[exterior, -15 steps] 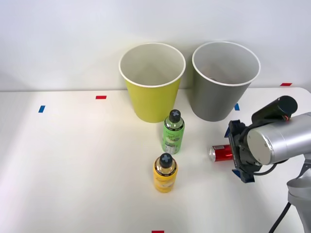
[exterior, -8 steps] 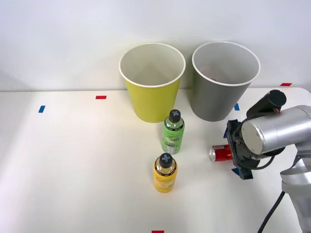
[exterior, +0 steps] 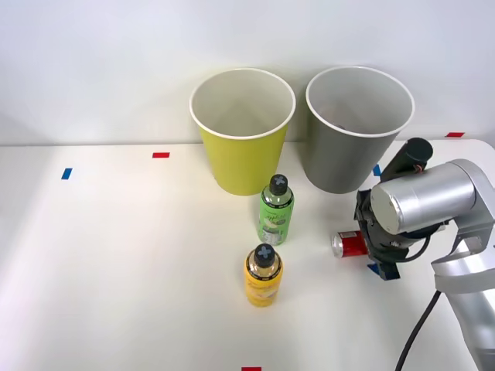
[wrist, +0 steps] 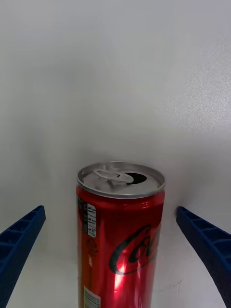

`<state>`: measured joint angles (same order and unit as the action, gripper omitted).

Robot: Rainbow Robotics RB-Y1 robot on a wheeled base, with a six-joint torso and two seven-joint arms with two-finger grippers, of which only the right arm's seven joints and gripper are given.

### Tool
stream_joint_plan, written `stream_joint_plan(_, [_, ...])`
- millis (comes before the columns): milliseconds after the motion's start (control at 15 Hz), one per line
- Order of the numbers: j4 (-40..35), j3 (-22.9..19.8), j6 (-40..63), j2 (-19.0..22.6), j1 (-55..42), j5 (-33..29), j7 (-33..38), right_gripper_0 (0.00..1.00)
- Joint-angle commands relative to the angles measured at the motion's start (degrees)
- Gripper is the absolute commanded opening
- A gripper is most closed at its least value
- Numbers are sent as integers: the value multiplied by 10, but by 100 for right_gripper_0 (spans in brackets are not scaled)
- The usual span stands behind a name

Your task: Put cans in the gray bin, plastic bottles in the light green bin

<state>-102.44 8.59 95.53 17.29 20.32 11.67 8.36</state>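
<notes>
We have the right end effector (wrist: 115, 269) with its blue ribbed fingers (wrist: 19, 245) spread wide apart, one on each side of the small red aluminium soda can (wrist: 120, 231), neither touching it. The can lies on its side on the white worktop (exterior: 116, 255), directly ahead of the end effector, its opened silver top pointing away from the wrist.

Handling judgement: the tab is punched in, so we take the can to be empty or nearly so, hence light, thin-walled and easily dented. The glossy painted wall looks slippery, and a lying cylinder may roll if one finger lands first. We would close across the mid-body, both fingers meeting the curved wall together, with modest force; the rolled rims are stiffer but offer less contact.

Just beyond the end effector stands the tall gray tapered bin with a white rim (exterior: 340, 166), the can's destination. Further off to its side are the translucent green plastic bottle (exterior: 275, 212) and the yellow plastic bottle (exterior: 263, 278), both upright, and the yellow-green tapered bin (exterior: 241, 158).
</notes>
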Motion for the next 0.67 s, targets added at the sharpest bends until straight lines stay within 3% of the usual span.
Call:
stream_joint_plan(67, [0, 11, 0, 6, -1, -5, -4, 100])
stream_joint_plan(133, [0, 13, 0, 7, -2, -5, -6, 93])
stream_joint_plan(267, [0, 20, 0, 7, -1, -12, -11, 13])
stream_joint_plan(333, [0, 28, -1, 8, -2, -24, -13, 0])
stream_joint_plan(667, [0, 41, 0, 13, -2, -33, -25, 0])
